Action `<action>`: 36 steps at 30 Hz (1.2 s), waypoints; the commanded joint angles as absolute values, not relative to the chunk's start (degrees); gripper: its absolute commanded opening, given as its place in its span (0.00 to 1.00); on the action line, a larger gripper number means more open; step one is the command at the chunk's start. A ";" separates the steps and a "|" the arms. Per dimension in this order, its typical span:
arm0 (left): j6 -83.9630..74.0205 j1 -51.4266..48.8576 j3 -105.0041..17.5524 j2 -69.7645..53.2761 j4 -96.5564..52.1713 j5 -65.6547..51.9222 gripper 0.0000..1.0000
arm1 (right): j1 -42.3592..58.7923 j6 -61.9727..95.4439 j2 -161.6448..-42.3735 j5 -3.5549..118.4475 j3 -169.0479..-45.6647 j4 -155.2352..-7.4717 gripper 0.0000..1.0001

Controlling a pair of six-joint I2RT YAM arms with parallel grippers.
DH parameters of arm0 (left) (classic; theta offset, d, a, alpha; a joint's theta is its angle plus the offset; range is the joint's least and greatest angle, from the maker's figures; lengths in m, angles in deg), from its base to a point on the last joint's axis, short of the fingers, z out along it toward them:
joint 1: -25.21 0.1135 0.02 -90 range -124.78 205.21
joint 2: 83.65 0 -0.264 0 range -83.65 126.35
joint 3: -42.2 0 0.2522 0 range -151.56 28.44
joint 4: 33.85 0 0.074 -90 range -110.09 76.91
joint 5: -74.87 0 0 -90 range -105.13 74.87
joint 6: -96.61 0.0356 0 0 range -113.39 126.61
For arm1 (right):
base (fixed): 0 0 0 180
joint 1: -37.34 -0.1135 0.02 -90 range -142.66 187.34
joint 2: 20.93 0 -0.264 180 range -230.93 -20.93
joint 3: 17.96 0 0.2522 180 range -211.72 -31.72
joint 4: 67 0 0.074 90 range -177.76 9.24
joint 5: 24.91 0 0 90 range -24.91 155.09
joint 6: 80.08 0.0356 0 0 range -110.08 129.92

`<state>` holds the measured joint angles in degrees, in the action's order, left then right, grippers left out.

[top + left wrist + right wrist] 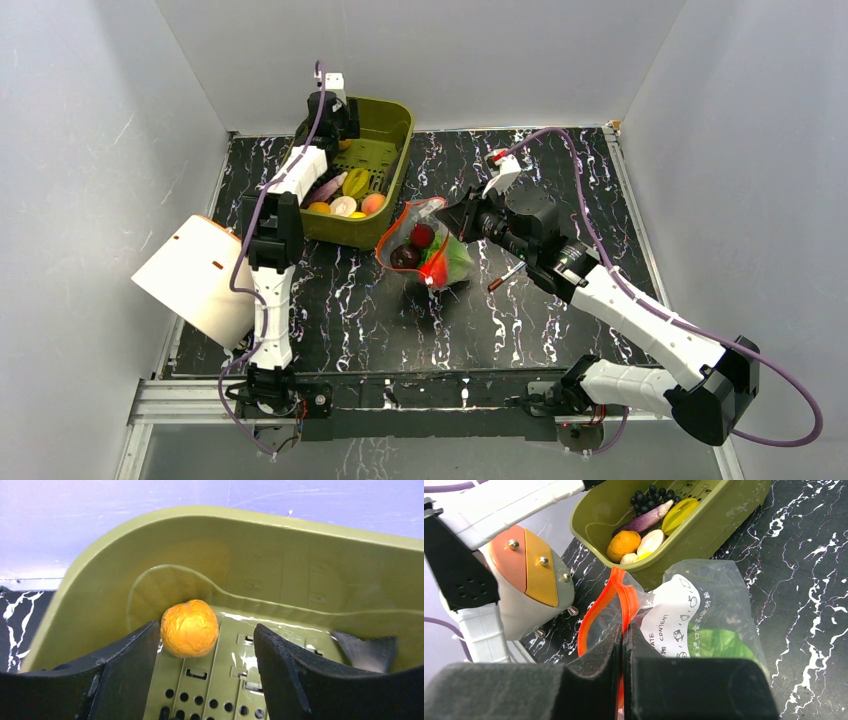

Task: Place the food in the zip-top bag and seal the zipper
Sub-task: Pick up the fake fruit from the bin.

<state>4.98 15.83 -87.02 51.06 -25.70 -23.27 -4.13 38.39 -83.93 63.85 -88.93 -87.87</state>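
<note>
The clear zip-top bag [425, 245] lies mid-table with its mouth open towards the bin. It holds a red strawberry [421, 235], a dark purple ball [405, 256] and the green cabbage [457, 266]. My right gripper [458, 220] is shut on the red-orange zipper strip [624, 596] at the bag's mouth and holds that edge up. The cabbage [719, 647] shows through the bag [704, 605]. My left gripper [207, 645] is open, low inside the olive-green bin [280, 555]. An orange ball [190, 628] lies just ahead, near the left finger.
The bin [390, 125] at the back left holds more food: orange [623, 544], purple [644, 520], yellow [679, 514] and dark berries [649, 497]. A red-and-white stick [507, 275] lies right of the bag. A white-and-orange device [195, 280] stands at the left edge.
</note>
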 commanded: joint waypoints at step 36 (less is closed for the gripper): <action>-2.34 16.34 -75.43 42.61 -28.70 -16.87 0.32 | -4.19 38.46 -83.05 64.89 -88.03 -80.40 0.00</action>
<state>1.13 16.46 -77.97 50.98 -27.62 -20.52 -4.13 37.78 -85.68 63.85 -88.01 -86.58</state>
